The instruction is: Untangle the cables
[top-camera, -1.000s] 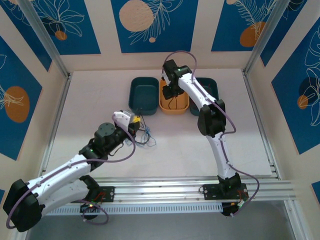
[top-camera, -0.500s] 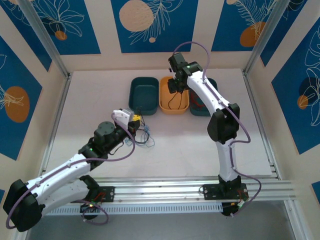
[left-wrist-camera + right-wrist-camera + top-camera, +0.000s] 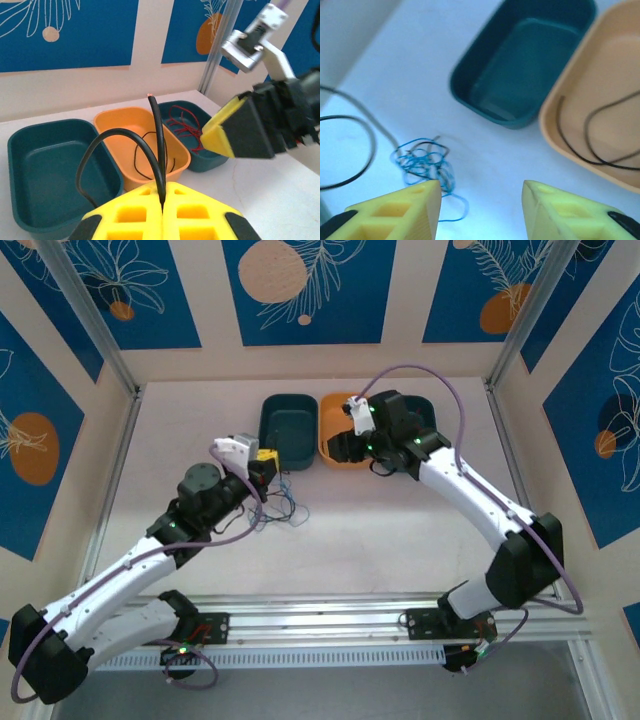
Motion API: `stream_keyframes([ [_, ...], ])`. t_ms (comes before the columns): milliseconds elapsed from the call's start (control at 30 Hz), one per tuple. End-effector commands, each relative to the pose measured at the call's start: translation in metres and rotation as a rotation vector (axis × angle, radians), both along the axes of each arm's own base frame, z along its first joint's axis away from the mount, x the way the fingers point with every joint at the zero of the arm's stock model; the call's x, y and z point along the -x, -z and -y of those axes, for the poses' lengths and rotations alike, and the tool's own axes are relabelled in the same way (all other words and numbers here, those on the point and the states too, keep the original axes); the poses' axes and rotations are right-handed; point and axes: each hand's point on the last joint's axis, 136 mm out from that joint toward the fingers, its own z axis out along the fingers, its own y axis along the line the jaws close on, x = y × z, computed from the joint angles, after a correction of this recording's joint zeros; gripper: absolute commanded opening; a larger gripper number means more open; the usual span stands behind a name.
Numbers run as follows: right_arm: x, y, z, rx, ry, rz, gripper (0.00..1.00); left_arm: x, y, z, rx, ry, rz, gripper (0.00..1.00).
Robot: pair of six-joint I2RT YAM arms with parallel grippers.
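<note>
My left gripper (image 3: 162, 200) is shut on a black cable (image 3: 159, 145) that loops up from its yellow fingers; from above this gripper (image 3: 262, 462) hangs just in front of the dark teal bin (image 3: 288, 425). Below it a tangle of blue and dark cables (image 3: 281, 508) lies on the table. My right gripper (image 3: 480, 200) is open and holds nothing, hovering above the table just right of the blue tangle (image 3: 422, 162). From above it (image 3: 340, 446) sits at the orange bin's front left. A thin black cable (image 3: 600, 135) lies in the orange bin (image 3: 615, 65).
Three bins stand in a row at the back: an empty dark teal bin (image 3: 50, 165), the orange bin (image 3: 117, 125), and a teal bin (image 3: 200, 162) holding red cables (image 3: 182, 120). My right arm (image 3: 470, 495) crosses the table's right half.
My right gripper swung from over the orange bin up and forward toward the tangle, narrowing a little. My left gripper lifted a little with the black cable.
</note>
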Motion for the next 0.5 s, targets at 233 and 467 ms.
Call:
stream_keyframes([
  [233,0.06,-0.066,-0.057,-0.199,-0.323,0.227,0.43,-0.007,-0.007,-0.006,0.163,0.054,-0.124,0.0],
  [467,0.085,-0.046,-0.095,-0.184,-0.454,0.254,0.42,-0.009,-0.011,-0.008,0.228,0.072,-0.159,0.0],
])
